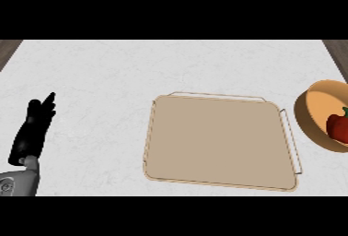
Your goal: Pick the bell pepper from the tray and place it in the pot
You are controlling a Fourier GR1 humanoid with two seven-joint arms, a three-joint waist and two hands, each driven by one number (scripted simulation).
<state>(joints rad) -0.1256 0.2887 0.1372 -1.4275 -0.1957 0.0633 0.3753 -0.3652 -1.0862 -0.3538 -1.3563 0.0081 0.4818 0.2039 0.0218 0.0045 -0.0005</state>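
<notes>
A red bell pepper [337,126] with a green stem lies inside the orange pot [309,115] at the right edge of the head view; the pot is partly cut off by the frame. The beige tray [217,143] with thin wire handles sits in the middle of the counter and holds nothing. My left hand [32,129] rests at the far left, fingers straight and pointing up, well apart from the tray. My right hand does not show.
The white marble counter [102,73] spreads around the tray. Dark wooden strips show at the top left and top right corners, beyond the counter's edges.
</notes>
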